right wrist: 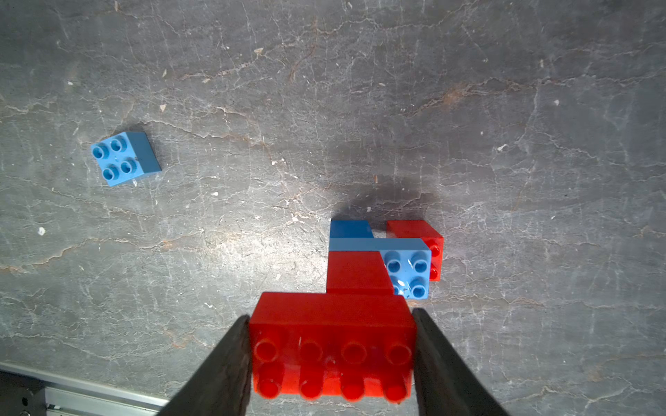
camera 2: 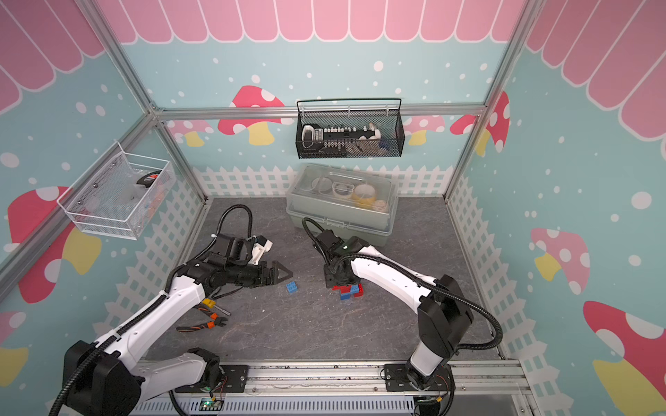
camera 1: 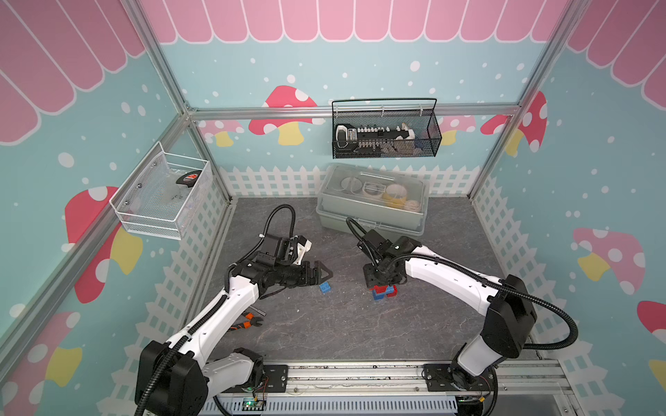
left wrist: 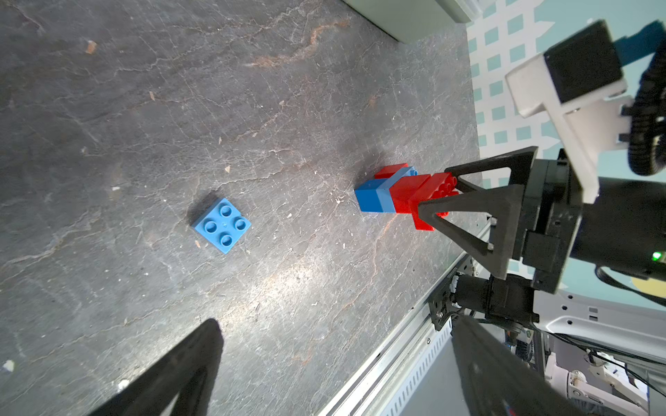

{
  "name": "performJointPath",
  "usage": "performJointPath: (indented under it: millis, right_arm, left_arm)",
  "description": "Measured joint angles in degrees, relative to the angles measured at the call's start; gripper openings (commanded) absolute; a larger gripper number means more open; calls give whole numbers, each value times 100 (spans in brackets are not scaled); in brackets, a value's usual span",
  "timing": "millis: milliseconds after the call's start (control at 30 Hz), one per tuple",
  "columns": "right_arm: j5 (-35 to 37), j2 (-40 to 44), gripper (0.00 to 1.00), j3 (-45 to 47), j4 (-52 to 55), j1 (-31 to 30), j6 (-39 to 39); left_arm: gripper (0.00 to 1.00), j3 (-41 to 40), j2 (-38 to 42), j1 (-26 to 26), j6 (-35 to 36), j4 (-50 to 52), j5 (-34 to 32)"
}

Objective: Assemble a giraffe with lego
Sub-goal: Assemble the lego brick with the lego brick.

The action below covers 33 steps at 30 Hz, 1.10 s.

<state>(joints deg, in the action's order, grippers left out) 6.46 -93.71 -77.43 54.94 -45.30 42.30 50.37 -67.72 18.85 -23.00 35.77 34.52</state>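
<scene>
The giraffe (right wrist: pixel 356 273) is a stepped stack of red and blue lego bricks standing on the dark floor, right of centre in both top views (camera 1: pixel 384 291) (camera 2: pixel 348 291). My right gripper (right wrist: pixel 331 320) points down over it, shut on the long red brick at its top, one finger on each end. The left wrist view shows the same grip (left wrist: pixel 436 189) from the side. One loose blue lego brick (camera 1: pixel 325 287) (left wrist: pixel 222 225) (right wrist: pixel 124 158) lies studs up to the giraffe's left. My left gripper (camera 1: pixel 326 273) (left wrist: pixel 335 335) hovers just behind that brick, open and holding nothing.
Orange-handled pliers (camera 2: pixel 209 322) and a yellow-handled screwdriver (camera 2: pixel 212 304) lie under my left arm. A grey toolbox (camera 1: pixel 371 216) with a clear lid stands at the back. A black mesh basket (camera 1: pixel 385 144) and a white one (camera 1: pixel 162 201) hang on the walls. A metal rail (camera 1: pixel 360 374) runs along the front.
</scene>
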Motion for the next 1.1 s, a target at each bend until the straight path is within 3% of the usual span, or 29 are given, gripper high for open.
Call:
performJointPath:
  millis: [1100]
  right_arm:
    - [-92,-203,39,-236,122,0,-44]
  left_arm:
    - [99,0,0,0,0,0,-2]
